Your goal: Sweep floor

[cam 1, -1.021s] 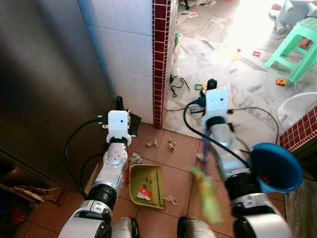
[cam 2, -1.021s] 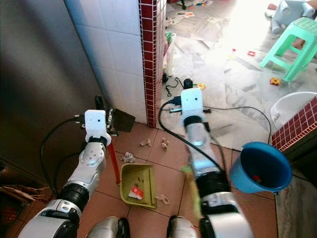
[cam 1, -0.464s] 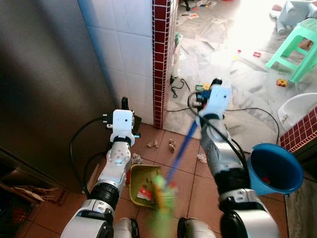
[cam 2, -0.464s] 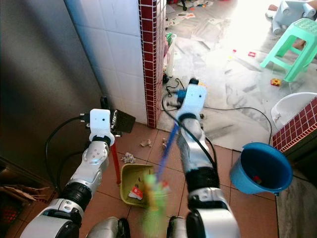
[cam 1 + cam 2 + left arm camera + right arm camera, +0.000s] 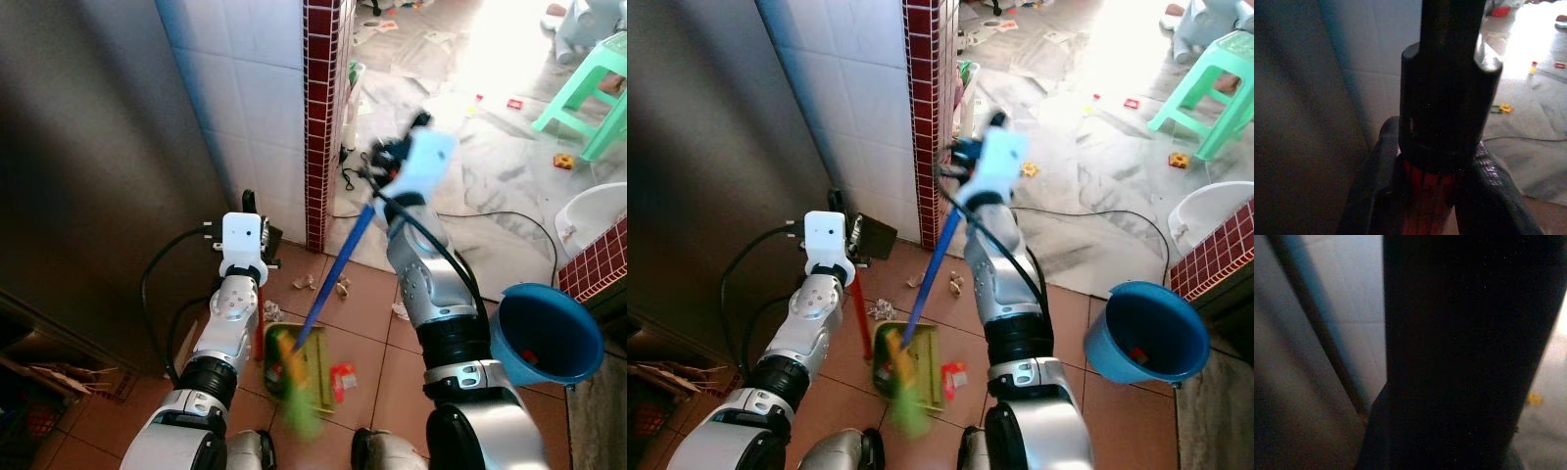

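My right gripper [image 5: 380,162] is shut on the blue handle of a broom [image 5: 338,269], held high near the red tiled wall corner. Its blurred green bristles [image 5: 294,397] sit over a yellow-green dustpan [image 5: 924,367] on the brown tile floor between my arms. The pan's red upright handle [image 5: 863,331] is held at its top by my left gripper [image 5: 1435,196], shut under a black cap. A red scrap [image 5: 343,377] lies at the pan's right edge. Paper scraps [image 5: 340,287] lie on the tiles beyond it.
A blue bucket [image 5: 549,333] stands at my right. A grey metal surface [image 5: 88,176] and a white tiled wall [image 5: 255,88] close off the left. Cables [image 5: 490,215], toys and a green stool [image 5: 588,83] lie on the pale floor beyond.
The right gripper has risen and swung left toward the wall corner. The broom head has swept left over the dustpan. The red scrap now lies at the pan's right edge.
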`<state>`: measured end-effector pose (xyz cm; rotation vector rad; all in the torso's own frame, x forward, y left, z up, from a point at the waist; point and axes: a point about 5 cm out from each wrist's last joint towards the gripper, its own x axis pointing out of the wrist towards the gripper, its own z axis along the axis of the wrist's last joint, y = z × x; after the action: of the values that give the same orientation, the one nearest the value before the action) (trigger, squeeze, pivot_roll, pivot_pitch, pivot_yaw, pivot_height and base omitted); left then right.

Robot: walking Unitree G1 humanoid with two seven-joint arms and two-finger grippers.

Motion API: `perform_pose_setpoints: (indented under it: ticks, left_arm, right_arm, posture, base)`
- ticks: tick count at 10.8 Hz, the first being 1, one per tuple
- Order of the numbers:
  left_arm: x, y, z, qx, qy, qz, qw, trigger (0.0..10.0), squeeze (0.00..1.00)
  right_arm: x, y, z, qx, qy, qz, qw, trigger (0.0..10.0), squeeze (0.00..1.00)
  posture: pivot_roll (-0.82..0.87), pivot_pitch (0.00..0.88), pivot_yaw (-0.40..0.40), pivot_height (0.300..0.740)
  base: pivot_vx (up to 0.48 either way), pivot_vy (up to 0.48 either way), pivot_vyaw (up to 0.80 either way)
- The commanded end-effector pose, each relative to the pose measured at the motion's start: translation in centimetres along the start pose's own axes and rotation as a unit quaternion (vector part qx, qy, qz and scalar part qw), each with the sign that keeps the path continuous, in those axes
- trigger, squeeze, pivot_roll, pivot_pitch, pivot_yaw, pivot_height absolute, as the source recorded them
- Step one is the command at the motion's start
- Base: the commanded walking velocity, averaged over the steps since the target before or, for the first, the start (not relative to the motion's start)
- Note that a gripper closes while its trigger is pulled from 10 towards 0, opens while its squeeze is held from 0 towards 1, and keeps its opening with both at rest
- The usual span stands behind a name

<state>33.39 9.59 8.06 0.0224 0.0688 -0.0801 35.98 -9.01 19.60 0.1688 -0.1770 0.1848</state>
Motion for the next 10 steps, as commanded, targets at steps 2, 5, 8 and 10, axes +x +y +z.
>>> perform_pose_setpoints:
  ticks: [2, 5, 8, 10]
  left_arm:
    - [-0.3, -1.2, -1.0, 0.005, 0.031, -0.04, 0.999, 10.0, 0.0]
    - [-0.7, -0.1, 0.1, 0.042, 0.02, -0.04, 0.998, 10.0, 0.0]
    - [-1.9, 1.4, 0.1, 0.078, 0.034, -0.032, 0.996, 10.0, 0.0]
    - [-2.2, 1.4, 0.0, 0.079, 0.047, -0.032, 0.995, 10.0, 0.0]
  right_arm:
    - [-0.2, -0.9, 4.2, -0.121, -0.111, 0.016, 0.986, 10.0, 0.0]
    - [-2.2, -4.5, 2.9, -0.207, -0.082, -0.024, 0.975, 10.0, 0.0]
    - [-3.7, -5.3, 0.4, -0.204, -0.02, -0.042, 0.978, 10.0, 0.0]
    - [-4.1, -5.1, -0.9, -0.181, 0.013, -0.055, 0.982, 10.0, 0.0]
  posture:
    - [-0.08, 0.116, 0.032, 0.74]
    - [-0.08, 0.119, 0.04, 0.74]
    - [-0.07, 0.128, 0.041, 0.74]
    - [-0.07, 0.129, 0.04, 0.74]
  base:
    - [0.0, 0.0, 0.0]
    - [0.0, 0.0, 0.0]
    - [0.0, 0.0, 0.0]
    - [0.0, 0.0, 0.0]
